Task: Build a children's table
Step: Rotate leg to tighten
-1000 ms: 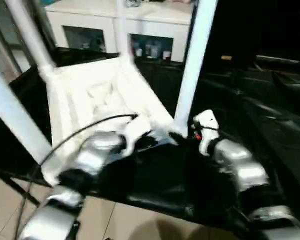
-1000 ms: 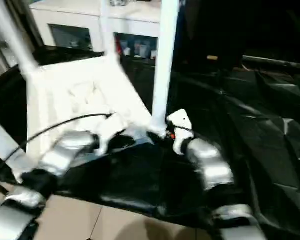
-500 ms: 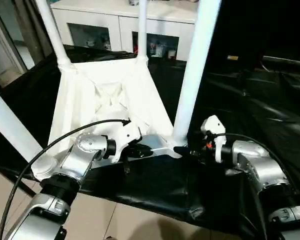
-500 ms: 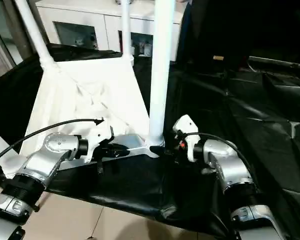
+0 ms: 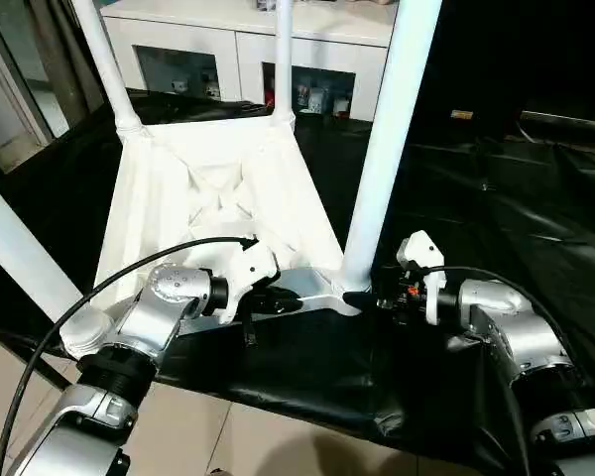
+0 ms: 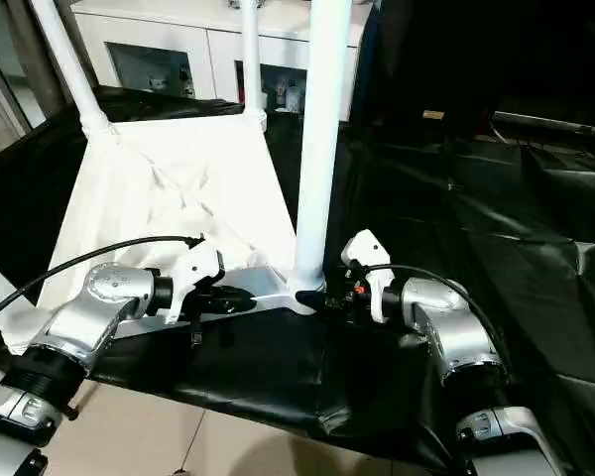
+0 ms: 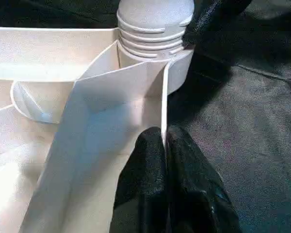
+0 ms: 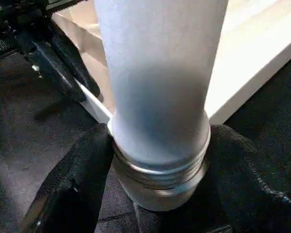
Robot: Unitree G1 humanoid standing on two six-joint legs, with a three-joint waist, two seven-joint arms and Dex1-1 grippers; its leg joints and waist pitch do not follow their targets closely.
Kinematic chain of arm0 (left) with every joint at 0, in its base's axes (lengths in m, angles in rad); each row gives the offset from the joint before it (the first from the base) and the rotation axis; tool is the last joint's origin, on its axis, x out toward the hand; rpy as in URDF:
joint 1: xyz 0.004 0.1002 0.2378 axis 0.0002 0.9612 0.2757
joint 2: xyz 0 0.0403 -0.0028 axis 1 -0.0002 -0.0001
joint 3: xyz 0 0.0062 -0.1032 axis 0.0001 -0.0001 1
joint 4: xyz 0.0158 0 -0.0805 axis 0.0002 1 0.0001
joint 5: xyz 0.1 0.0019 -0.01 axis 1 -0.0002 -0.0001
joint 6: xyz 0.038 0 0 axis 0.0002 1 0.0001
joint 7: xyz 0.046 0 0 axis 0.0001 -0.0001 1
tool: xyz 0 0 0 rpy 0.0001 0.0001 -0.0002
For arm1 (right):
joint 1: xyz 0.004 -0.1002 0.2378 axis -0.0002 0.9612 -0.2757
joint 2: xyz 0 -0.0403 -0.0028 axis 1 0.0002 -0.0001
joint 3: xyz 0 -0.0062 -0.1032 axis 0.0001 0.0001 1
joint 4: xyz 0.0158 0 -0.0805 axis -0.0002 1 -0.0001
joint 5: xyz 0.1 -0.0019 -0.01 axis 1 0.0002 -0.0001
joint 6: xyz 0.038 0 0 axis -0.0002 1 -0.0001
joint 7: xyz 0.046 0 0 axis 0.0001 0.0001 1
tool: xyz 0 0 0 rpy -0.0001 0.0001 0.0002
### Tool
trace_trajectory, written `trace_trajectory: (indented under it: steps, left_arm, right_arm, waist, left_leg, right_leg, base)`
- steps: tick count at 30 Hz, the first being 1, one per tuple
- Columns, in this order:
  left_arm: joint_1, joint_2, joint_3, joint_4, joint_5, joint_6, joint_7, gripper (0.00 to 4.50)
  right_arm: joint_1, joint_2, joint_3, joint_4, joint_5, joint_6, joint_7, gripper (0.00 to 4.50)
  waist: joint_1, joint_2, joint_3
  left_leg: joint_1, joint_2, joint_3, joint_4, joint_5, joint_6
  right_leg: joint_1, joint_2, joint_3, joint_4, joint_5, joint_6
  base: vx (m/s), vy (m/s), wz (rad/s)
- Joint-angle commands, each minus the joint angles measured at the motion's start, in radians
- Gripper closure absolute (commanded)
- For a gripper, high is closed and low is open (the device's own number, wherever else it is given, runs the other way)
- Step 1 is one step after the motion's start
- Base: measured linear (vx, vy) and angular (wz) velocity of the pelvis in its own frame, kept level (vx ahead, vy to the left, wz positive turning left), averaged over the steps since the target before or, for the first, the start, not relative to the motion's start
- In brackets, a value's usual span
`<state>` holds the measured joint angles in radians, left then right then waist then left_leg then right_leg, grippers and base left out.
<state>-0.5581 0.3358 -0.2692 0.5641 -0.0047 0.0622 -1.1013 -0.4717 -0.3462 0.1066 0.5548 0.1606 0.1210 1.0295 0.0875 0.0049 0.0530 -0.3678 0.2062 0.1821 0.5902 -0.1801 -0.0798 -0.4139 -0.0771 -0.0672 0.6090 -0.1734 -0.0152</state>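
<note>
Tabletop lies upside down on the black sheet, ribbed underside up, with its near rim running close to the sheet's front edge, beyond which the tiled floor shows. Left of the tabletop one leg slants out past the sheet's edge; at its far corners two more legs stand up, with the white cabinet just behind them. My left gripper sits at the near rim, its fingers pinched flat together on the thin upright wall of the tabletop beside the near right corner socket. That wall is a plain white rib joining the round socket, and it casts soft grey shade inside. At the tabletop's near right corner the fourth leg rises upright from the socket, its threaded end showing as grooved rings just above the collar. My right gripper is there, a finger on each side of the leg's base, pressed against it. Right of the tabletop the sheet spreads wide, wrinkled and bare, leaving my right arm open room on that side.
</note>
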Motion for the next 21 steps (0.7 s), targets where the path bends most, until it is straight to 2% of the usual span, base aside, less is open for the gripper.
trace_trajectory:
  steps: [1,5,7,8,9,10,11,14,15,17,20,21]
  left_arm:
    - [-0.029,-0.044,-0.001,0.013,0.007,-0.006,0.060,4.50]
    - [-0.076,-0.106,0.000,0.085,0.054,0.006,0.203,4.50]
    - [-0.089,-0.123,-0.001,0.103,0.067,0.008,0.241,4.50]
    - [-0.101,-0.144,-0.003,0.118,0.075,0.018,0.274,4.50]
    - [-0.128,-0.192,-0.006,0.149,0.089,0.043,0.344,4.50]
    - [-0.135,-0.205,-0.007,0.158,0.093,0.049,0.362,4.50]
    - [-0.142,-0.219,-0.014,0.168,0.105,0.048,0.386,4.50]
    - [-0.152,-0.238,-0.031,0.187,0.127,0.031,0.409,4.50]
    - [-0.152,-0.243,-0.035,0.189,0.130,0.021,0.403,4.50]
    - [-0.151,-0.244,-0.037,0.189,0.132,0.007,0.395,4.50]
    - [-0.145,-0.230,-0.034,0.185,0.127,-0.011,0.368,4.50]
    - [-0.143,-0.226,-0.034,0.184,0.125,-0.019,0.360,4.50]
  right_arm:
    - [0.004,0.044,-0.014,0.021,-0.005,-0.011,-0.102,1.76]
    - [-0.004,0.115,-0.043,0.075,-0.049,0.004,-0.328,1.76]
    - [-0.009,0.136,-0.054,0.092,-0.058,0.012,-0.393,1.76]
    - [-0.020,0.159,-0.069,0.113,-0.069,0.017,-0.476,1.76]
    - [-0.046,0.212,-0.114,0.161,-0.070,0.034,-0.646,1.77]
    - [-0.053,0.229,-0.130,0.173,-0.067,0.038,-0.691,1.77]
    - [-0.062,0.246,-0.137,0.181,-0.069,0.033,-0.728,1.77]
    - [-0.074,0.271,-0.133,0.189,-0.086,0.013,-0.773,1.77]
    - [-0.075,0.284,-0.121,0.179,-0.092,-0.012,-0.759,1.77]
    - [-0.073,0.292,-0.098,0.161,-0.108,-0.044,-0.737,1.77]
    - [-0.070,0.294,-0.102,0.143,-0.084,-0.081,-0.687,1.77]
    - [-0.070,0.293,-0.107,0.140,-0.075,-0.089,-0.675,1.43]
  waist:
    - [0.000,-0.008,-0.067]
    - [-0.008,-0.008,-0.062]
    - [-0.012,-0.010,-0.062]
    - [-0.013,-0.007,-0.061]
    - [-0.017,0.000,-0.061]
    - [-0.023,-0.004,-0.060]
    - [-0.025,-0.002,-0.062]
    - [-0.028,-0.002,-0.062]
    - [-0.027,-0.004,-0.065]
    - [-0.025,-0.005,-0.065]
    - [-0.025,-0.003,-0.066]
    - [-0.025,-0.003,-0.066]
  left_leg:
    - [0.009,0.022,-0.004,-0.066,-0.197,0.046]
    - [0.013,0.018,-0.006,-0.070,-0.230,0.014]
    - [0.011,0.016,-0.007,-0.070,-0.241,0.011]
    - [0.013,0.017,-0.007,-0.071,-0.243,0.010]
    - [0.014,0.015,-0.007,-0.070,-0.255,0.006]
    - [0.015,0.013,-0.009,-0.073,-0.261,-0.006]
    - [0.014,0.013,-0.011,-0.073,-0.262,-0.010]
    - [0.013,0.013,-0.009,-0.071,-0.271,0.009]
    - [0.009,0.012,-0.010,-0.071,-0.259,0.013]
    - [0.007,0.014,-0.010,-0.071,-0.246,0.020]
    - [0.006,0.015,-0.009,-0.071,-0.237,0.031]
    - [0.005,0.015,-0.009,-0.070,-0.232,0.034]
  right_leg:
    - [0.056,-0.060,0.042,-0.074,-0.231,-0.206]
    - [0.051,-0.061,0.041,-0.088,-0.343,-0.168]
    - [0.052,-0.061,0.040,-0.093,-0.377,-0.149]
    - [0.049,-0.061,0.041,-0.094,-0.380,-0.148]
    - [0.045,-0.061,0.043,-0.094,-0.389,-0.148]
    - [0.046,-0.058,0.038,-0.098,-0.409,-0.142]
    - [0.048,-0.060,0.038,-0.096,-0.409,-0.140]
    - [0.046,-0.058,0.040,-0.100,-0.379,-0.142]
    - [0.051,-0.059,0.040,-0.096,-0.358,-0.146]
    - [0.053,-0.060,0.040,-0.092,-0.321,-0.157]
    - [0.055,-0.060,0.040,-0.087,-0.275,-0.176]
    - [0.056,-0.060,0.040,-0.086,-0.269,-0.178]
  base:
    - [0.000,0.000,0.00]
    - [0.000,0.000,0.00]
    - [0.000,0.000,0.00]
    - [0.000,0.000,0.00]
    - [0.000,0.000,0.00]
    - [0.000,0.000,0.00]
    - [0.000,0.000,0.00]
    - [0.000,0.000,0.00]
    - [0.000,0.000,0.00]
    - [0.000,0.000,0.00]
    - [0.000,0.000,0.00]
    - [0.000,0.000,0.00]
